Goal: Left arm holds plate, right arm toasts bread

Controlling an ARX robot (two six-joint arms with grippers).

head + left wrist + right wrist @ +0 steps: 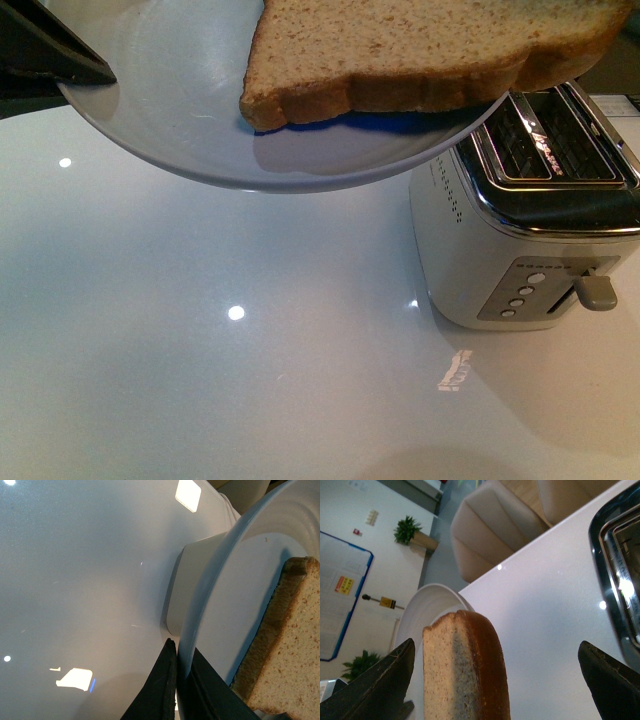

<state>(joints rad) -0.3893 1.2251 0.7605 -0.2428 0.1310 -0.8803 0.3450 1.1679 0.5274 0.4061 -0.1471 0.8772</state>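
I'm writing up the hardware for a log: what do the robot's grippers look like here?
Both the left gripper and the right gripper have matte black jaws. They are flat and wedge-shaped, tapering to pointed tips, with a faintly grainy surface. No cables, markings or arm links show in any view.

The desk (pixel 200 390) is glossy white, mirroring lamps. The toaster (pixel 480 240) has a mirror-bright chrome top over a smooth satin cream body. The plate (pixel 180 110) looks smooth and glazed; the bread (pixel 400 50) has rough speckled crumb and matt crust
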